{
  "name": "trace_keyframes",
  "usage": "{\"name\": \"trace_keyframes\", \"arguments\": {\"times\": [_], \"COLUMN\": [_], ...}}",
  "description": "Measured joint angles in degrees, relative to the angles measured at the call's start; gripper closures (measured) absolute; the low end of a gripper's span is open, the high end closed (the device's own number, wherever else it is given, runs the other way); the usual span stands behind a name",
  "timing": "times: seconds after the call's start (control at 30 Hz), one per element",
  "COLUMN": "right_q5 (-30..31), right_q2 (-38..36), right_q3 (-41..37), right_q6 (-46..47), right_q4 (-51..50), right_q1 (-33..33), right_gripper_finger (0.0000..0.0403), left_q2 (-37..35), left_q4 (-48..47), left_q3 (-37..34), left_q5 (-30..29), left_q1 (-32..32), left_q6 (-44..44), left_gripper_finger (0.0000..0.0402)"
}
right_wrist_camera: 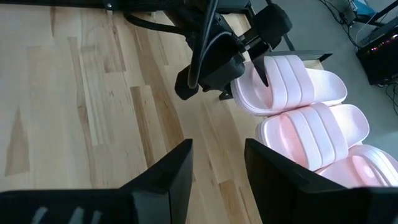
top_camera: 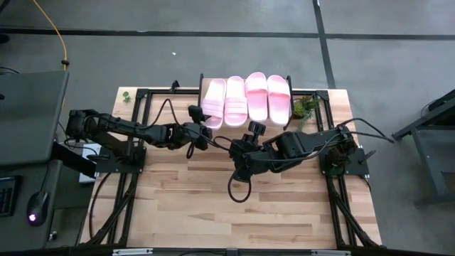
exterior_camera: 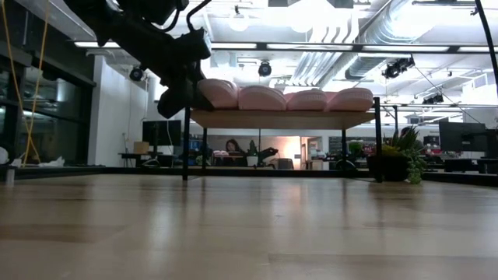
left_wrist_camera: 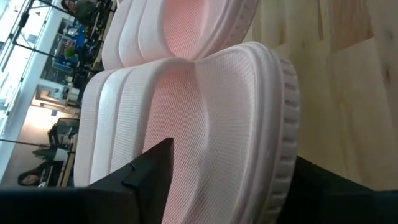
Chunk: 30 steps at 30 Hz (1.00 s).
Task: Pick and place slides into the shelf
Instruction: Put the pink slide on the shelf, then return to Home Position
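Four pink slides (top_camera: 246, 98) side by side atop the shelf (exterior_camera: 284, 119)

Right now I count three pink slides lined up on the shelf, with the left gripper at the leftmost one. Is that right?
Not quite: four pink slides sit side by side on the shelf, not three, as the high view shows. The rest holds: the left gripper is at the leftmost slide, fingers open around its near end.
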Motion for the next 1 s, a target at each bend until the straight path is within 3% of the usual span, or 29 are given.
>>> {"name": "trace_keyframes", "arguments": {"times": [0.7, 1.0], "right_q5": [0.00, -0.16], "right_q2": [0.02, -0.05], "right_q3": [0.00, -0.02], "right_q6": [-0.24, -3.54], "right_q4": [0.00, 0.05], "right_q1": [0.00, 1.61], "right_gripper_finger": [0.0267, 0.0267], "left_q2": [-0.41, -0.69], "left_q4": [1.71, -7.55], "left_q3": [1.35, 7.82], "left_q5": [-5.38, 0.37], "left_q1": [-10.57, -16.08], "left_q6": [-2.28, -9.84], "left_gripper_finger": [0.0186, 0.0186]}}
